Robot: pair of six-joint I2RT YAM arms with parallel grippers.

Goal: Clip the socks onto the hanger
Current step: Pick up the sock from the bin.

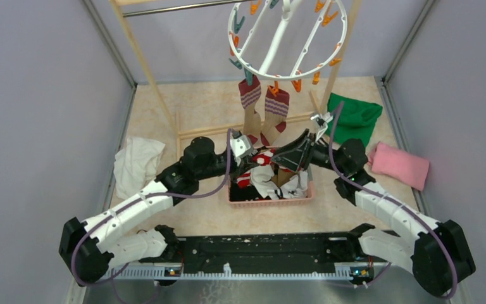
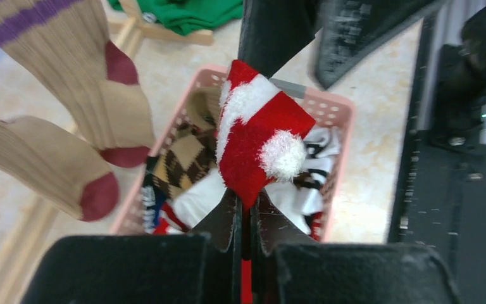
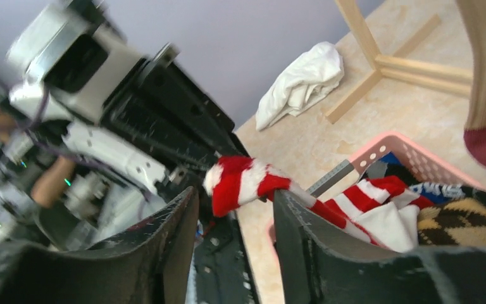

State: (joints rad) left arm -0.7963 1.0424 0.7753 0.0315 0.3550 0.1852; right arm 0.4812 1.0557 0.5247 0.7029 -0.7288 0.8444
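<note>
Because your left hand (image 2: 243,206) is clenched on only a narrow corner of the red-and-white sock (image 2: 253,139), held just above the basket (image 2: 336,104), a quick lift could tug it free. Your right hand (image 3: 234,209), also above the basket, stands parted around the sock's other end, gripping nothing. Beyond the basket, the hanger (image 1: 285,73) carries two tan socks (image 1: 262,107); brushing them could set it swaying.

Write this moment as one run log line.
left gripper: shut on red-and-white sock | right gripper: open around it | hanger: two tan socks clipped | basket: more socks
</note>
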